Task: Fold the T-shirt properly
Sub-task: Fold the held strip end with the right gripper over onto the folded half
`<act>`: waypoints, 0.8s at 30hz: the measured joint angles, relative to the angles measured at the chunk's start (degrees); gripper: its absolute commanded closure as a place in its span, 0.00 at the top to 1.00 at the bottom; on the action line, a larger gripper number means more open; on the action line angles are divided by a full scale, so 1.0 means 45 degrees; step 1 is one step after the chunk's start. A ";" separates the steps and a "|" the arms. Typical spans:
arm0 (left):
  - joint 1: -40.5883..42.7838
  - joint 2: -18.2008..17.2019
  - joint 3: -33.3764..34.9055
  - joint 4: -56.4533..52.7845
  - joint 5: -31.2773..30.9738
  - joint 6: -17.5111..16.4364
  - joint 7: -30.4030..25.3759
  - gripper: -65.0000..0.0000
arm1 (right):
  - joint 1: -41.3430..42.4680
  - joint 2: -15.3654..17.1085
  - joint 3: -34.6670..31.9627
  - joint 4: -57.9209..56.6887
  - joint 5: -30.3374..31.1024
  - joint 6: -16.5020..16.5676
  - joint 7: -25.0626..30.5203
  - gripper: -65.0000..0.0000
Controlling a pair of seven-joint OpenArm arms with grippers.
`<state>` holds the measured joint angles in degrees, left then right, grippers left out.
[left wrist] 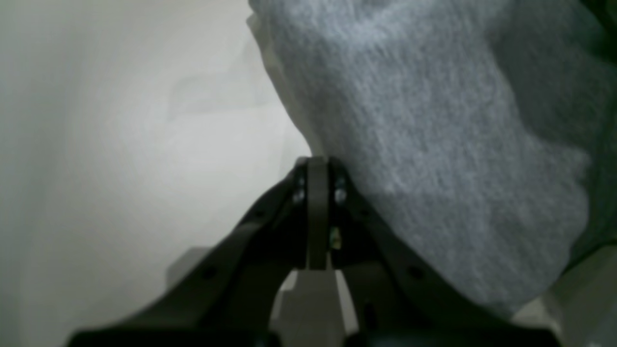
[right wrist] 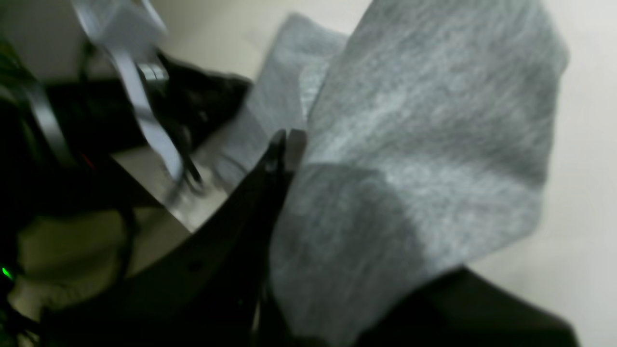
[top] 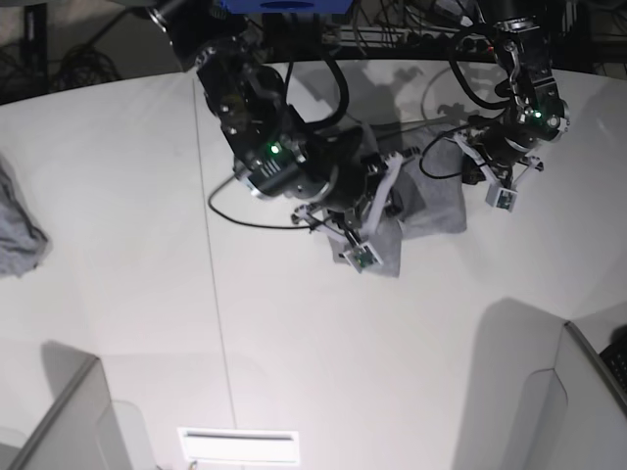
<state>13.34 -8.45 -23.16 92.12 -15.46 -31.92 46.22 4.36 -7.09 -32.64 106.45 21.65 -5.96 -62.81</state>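
The T-shirt (top: 431,211) is a bunched heather-grey bundle on the white table (top: 294,343), lying between the two arms; no lettering shows. In the left wrist view my left gripper (left wrist: 318,161) has its jaws closed together, and the edge of the T-shirt (left wrist: 434,144) runs down into the fingertips and lies behind the right finger. In the base view the left gripper (top: 462,155) is at the bundle's far right corner. My right gripper (right wrist: 287,140) is shut on a fold of the T-shirt (right wrist: 409,144), which hangs over its right finger. The right gripper (top: 384,206) is at the bundle's left side.
A smaller grey cloth lump (top: 15,235) lies at the table's far left edge. Grey divider panels stand at the front left (top: 69,421) and front right (top: 588,401) corners. A white label (top: 240,446) sits at the front edge. Cables (top: 245,211) trail by the right arm.
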 measured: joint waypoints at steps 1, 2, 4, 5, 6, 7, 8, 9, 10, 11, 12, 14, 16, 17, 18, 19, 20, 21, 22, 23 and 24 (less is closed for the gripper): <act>0.0049 0.0000 0.0000 0.0024 -0.0005 0.0000 -0.0058 0.00 | 0.0209 0.0000 0.0000 -0.0301 0.0432 -0.0364 0.0267 0.00; 0.0087 -0.0005 -0.0005 0.0029 -0.0053 0.0000 -0.0102 0.00 | 0.0364 -0.0005 0.0000 -0.0597 0.0602 -0.0486 0.0631 0.00; 0.0146 -0.0005 -0.0010 0.0034 -0.0078 0.0000 -0.0126 0.00 | 0.0627 -0.0005 -0.0010 -0.1229 0.1064 -0.0695 0.1059 0.00; 0.0155 0.0000 -0.0010 0.0034 -0.0102 0.0000 -0.0141 0.00 | 0.0646 -0.0005 -0.0024 -0.1467 0.1088 -0.0714 0.1112 0.00; 0.0151 -0.0005 -0.0010 0.0034 -0.0087 0.0000 -0.0131 0.00 | 0.0631 0.0000 -0.0024 -0.1666 0.1117 -0.0714 0.1117 0.00; 0.0151 -0.0005 -0.0010 0.0034 -0.0087 0.0000 -0.0126 0.00 | 0.0597 0.0010 -0.0034 -0.1846 0.1112 -0.0724 0.1107 0.00; 0.0160 -0.0005 -0.0010 0.0034 -0.0097 0.0000 -0.0136 0.00 | 0.0549 0.0039 -0.0058 -0.1953 0.1112 -0.0724 0.1098 0.00; 0.0180 -0.0010 -0.0010 0.0034 -0.0097 0.0005 -0.0141 0.00 | 0.0515 0.0044 -0.0063 -0.2025 0.1151 -0.0724 0.1069 0.00; 0.0257 -0.0083 -0.0005 0.0034 -0.0112 0.0000 -0.0189 0.00 | 0.0529 0.0068 -0.0282 -0.2055 0.1078 -0.0729 0.1107 0.00; 0.0330 -0.0160 -0.0005 0.0073 -0.0165 -0.0005 -0.0180 0.00 | 0.0559 0.0097 -0.0568 -0.2055 0.1049 -0.0733 0.1146 0.00; 0.0418 -0.0238 0.0000 0.0146 -0.0189 -0.0005 -0.0175 0.00 | 0.0573 0.0092 -0.0855 -0.2055 0.1107 -0.0733 0.1156 0.00; 0.0554 -0.0272 -0.0005 0.0413 -0.0034 0.0000 -0.0005 0.00 | 0.0563 0.0034 -0.1452 -0.2069 0.1146 -0.0724 0.1175 0.00; 0.0792 -0.0282 -0.0010 0.0806 0.0112 0.0000 0.0277 0.00 | 0.0573 -0.0058 -0.1768 -0.2419 0.1360 -0.0670 0.1792 0.00; 0.0899 -0.0277 -0.0005 0.0976 0.0170 0.0019 0.0355 0.00 | 0.0583 -0.0117 -0.1749 -0.2788 0.1496 -0.0661 0.2200 0.00; 0.1030 -0.0277 0.0000 0.1093 0.0214 0.0049 0.0355 0.00 | 0.0665 -0.0112 -0.1681 -0.3186 0.1409 -0.0670 0.2492 0.00; 0.1117 -0.0277 0.0005 0.1239 0.0257 0.0039 0.0461 0.00 | 0.0777 -0.0044 -0.1617 -0.3575 0.1243 -0.0704 0.2676 0.00; 0.1253 -0.0287 -0.0019 0.1375 0.0267 0.0044 0.0559 0.00 | 0.0816 -0.0005 -0.1530 -0.3823 0.1112 -0.0767 0.2905 0.00; 0.1379 -0.0277 -0.0117 0.1530 0.0355 0.0044 0.0583 0.00 | 0.0816 0.0039 -0.1486 -0.3963 0.1141 -0.0777 0.3201 0.00; 0.1525 -0.0248 -0.0301 0.1705 0.0345 0.0044 0.0593 0.00 | 0.0860 0.0092 -0.1486 -0.4046 0.1151 -0.0782 0.3303 0.00; 0.1705 -0.0248 -0.0495 0.1875 0.0345 0.0039 0.0583 0.00 | 0.0967 0.0097 -0.1491 -0.4114 0.1180 -0.0777 0.3274 0.00; 0.1894 -0.0248 -0.0680 0.1991 0.0345 0.0044 0.0573 0.00 | 0.1035 0.0087 -0.1491 -0.4153 0.1195 -0.0777 0.3303 0.00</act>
<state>21.87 -9.56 -26.22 101.08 -13.91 -31.73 48.80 9.02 -6.70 -39.35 87.77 27.03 -9.45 -47.94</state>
